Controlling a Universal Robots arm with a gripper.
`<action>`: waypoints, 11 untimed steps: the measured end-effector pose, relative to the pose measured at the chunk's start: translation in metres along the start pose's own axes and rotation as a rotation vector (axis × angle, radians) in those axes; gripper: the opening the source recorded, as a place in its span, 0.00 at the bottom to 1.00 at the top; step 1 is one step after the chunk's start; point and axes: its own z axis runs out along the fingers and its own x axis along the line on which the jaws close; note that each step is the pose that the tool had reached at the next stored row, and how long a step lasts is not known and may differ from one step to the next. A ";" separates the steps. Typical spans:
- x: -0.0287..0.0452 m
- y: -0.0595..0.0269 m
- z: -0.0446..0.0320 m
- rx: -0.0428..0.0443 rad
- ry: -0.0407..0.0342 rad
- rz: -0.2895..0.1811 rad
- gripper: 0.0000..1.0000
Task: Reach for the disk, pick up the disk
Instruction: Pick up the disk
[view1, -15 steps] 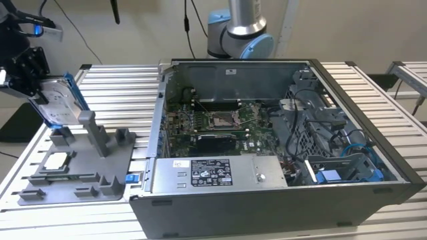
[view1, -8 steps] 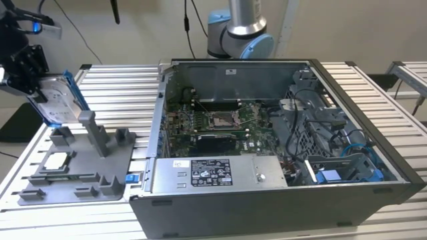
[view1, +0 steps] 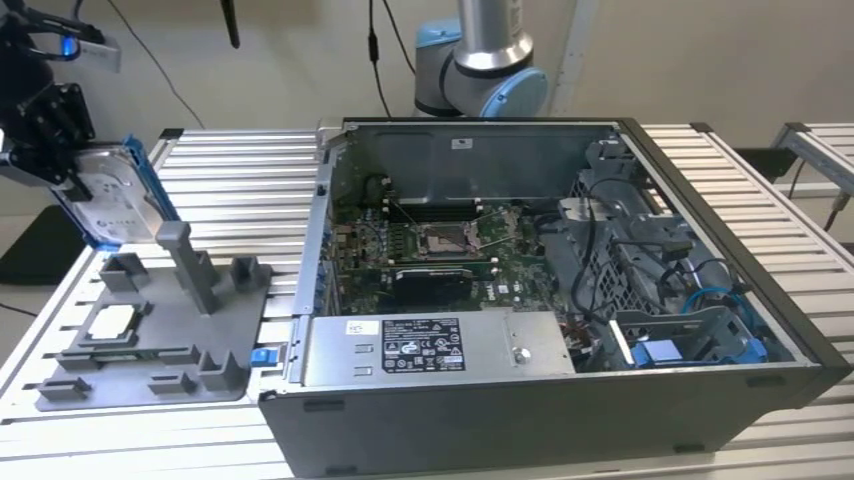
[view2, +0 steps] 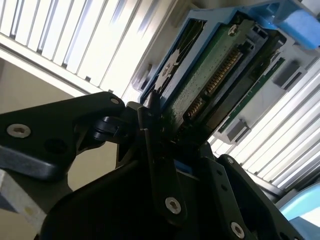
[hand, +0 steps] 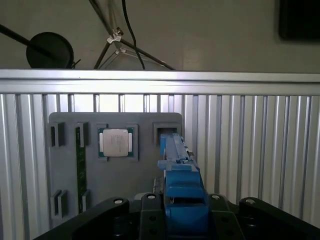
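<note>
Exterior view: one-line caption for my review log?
Gripper holds the disk upright over the grey fixture tray, at the exterior view's left of the open computer case.

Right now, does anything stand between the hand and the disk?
Nothing visible does. The hand is shut on the disk, with a finger on each side and no other thing between them. The disk stands on edge over the grey fixture plate; whether it still touches the plate, I cannot tell.
</note>
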 end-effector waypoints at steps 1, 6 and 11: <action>0.0000 0.0000 -0.0004 -0.0003 0.0001 0.000 0.00; -0.0004 -0.0001 -0.0042 -0.0003 0.0002 0.000 0.00; -0.0007 -0.0002 -0.0083 -0.0002 0.0001 0.000 0.00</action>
